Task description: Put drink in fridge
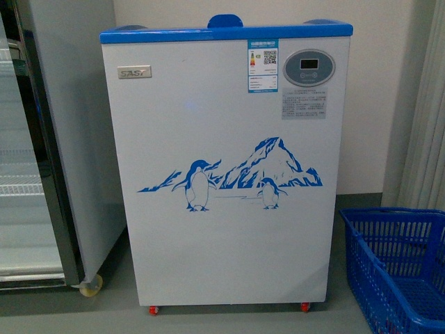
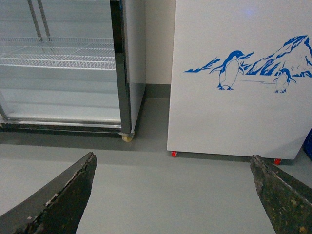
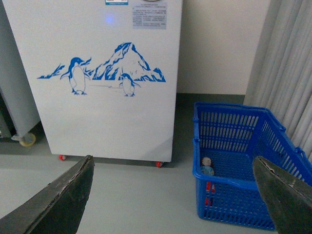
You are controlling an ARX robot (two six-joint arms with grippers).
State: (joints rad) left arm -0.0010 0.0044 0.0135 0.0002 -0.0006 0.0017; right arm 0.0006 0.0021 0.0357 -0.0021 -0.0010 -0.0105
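Beside the white fridge point(image 1: 222, 229), the drink point(image 3: 207, 168) sits inside a blue basket point(image 3: 234, 204) on the grey floor point(image 3: 136, 195). Left gripper point(image 2: 170, 204) and right gripper point(image 3: 170, 204) both gape wide above it, holding nothing.

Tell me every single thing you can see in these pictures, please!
fridge: one, white with a blue rim and blue penguins, straight ahead against the wall.
glass-door cabinet: one, grey, just left of the fridge.
basket: one, blue plastic, on the floor right of the fridge.
drink: one, light blue label showing, inside the basket; too small to tell more.
curtain: one, pale grey, far right.
floor: grey, under everything.
left tool: one, dark fingers spread open, empty, over the floor.
right tool: one, dark fingers spread open, empty, facing the fridge and basket.
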